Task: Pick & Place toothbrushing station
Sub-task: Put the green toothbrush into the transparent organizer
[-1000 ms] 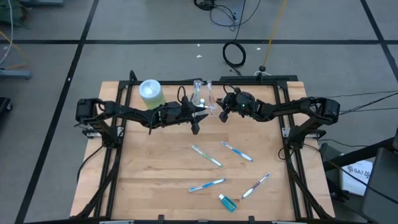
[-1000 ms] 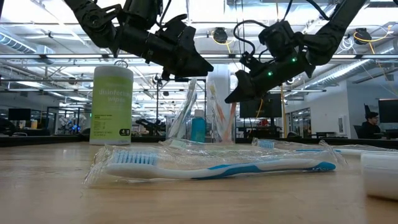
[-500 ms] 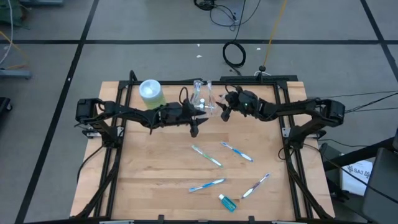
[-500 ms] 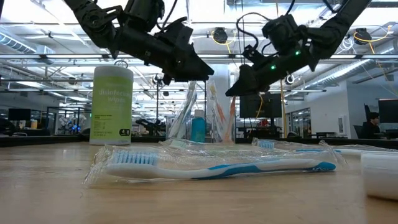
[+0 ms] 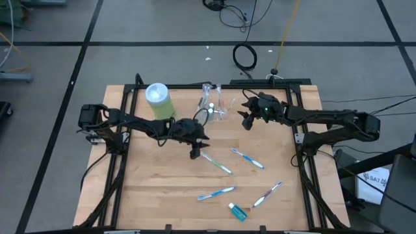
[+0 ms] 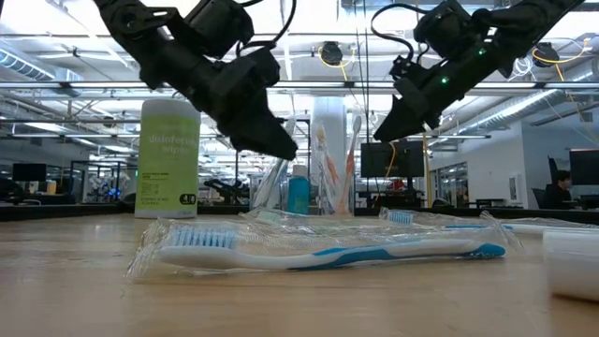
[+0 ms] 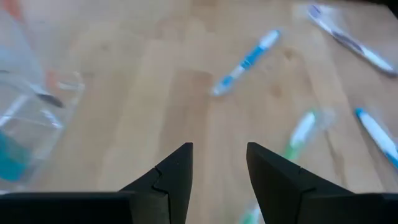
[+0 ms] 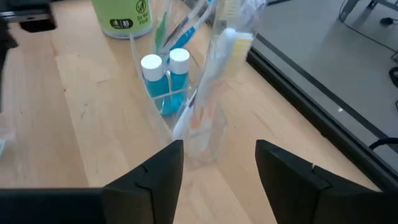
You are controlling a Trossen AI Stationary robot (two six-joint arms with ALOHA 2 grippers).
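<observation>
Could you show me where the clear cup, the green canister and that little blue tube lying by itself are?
Clear cup (image 8: 186, 134), right wrist view, on its see-through wall.
Green canister (image 5: 158, 99), high view, on its pale blue lid.
Little blue tube (image 5: 238, 211), high view, on its blue body near the table's front edge.

Left gripper (image 5: 193, 155) hangs low over the table (image 5: 156, 195) middle, fingers apart, empty. Right gripper (image 5: 246, 123) sits toward the table's far edge, tilted down (jaws parted, nothing held).
</observation>
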